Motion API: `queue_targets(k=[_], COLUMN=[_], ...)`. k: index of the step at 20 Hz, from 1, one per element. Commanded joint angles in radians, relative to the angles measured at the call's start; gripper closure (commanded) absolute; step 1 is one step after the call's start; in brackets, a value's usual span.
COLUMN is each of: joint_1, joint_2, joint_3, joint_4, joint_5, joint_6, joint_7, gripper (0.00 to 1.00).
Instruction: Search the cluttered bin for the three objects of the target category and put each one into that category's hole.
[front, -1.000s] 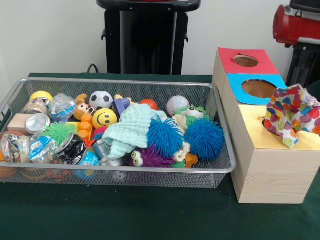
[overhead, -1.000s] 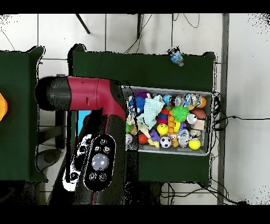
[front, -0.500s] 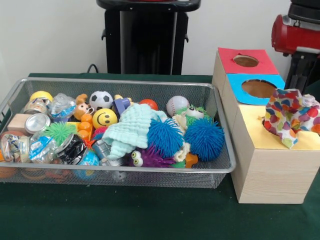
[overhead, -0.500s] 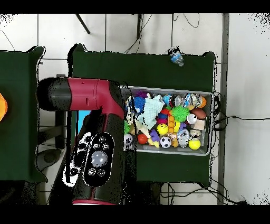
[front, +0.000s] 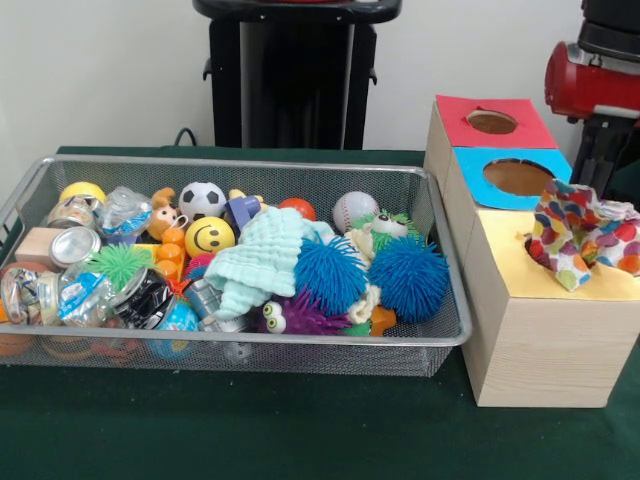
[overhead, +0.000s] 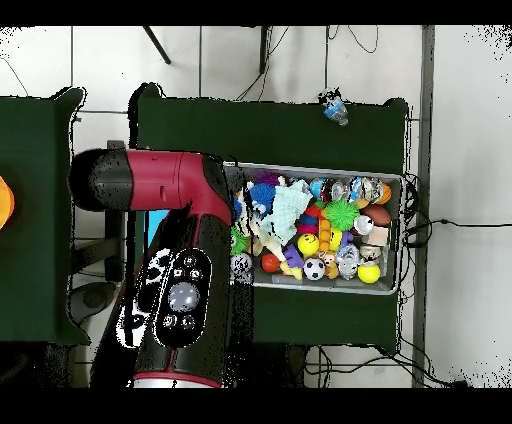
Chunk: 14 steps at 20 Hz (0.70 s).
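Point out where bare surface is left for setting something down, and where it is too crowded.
Free: the green table strip in front of the bin and wooden box, and the narrow strip behind the bin. Crowded: the bin is packed edge to edge with toys. On the box, the polka-dot cloth lies over the yellow hole; only yellow margins show.

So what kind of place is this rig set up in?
Probably a robotics lab or test room: a green-covered table holds a wire bin of mixed toys beside a wooden sorting box, on a tiled floor with loose cables.
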Motion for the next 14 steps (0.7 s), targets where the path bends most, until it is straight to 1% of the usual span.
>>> queue_targets(k=[1,4,6,10,14], joint_1=[-0.045,-0.057,-0.06,-0.06,-0.071], joint_2=[0.06,0.085,0.085,0.075,0.09], joint_3=[0.058,0.064,0.066,0.064,0.072], joint_4=[0.071,0.067,0.069,0.075,0.07], joint_5=[-0.028,-0.033,-0.036,-0.041,-0.04], joint_6=[-0.046,-0.076,-0.082,-0.074,-0.074], joint_7=[0.128,0.12,0.114,0.105,0.094], gripper=[1.0,1.0,1.0,1.0,1.0])
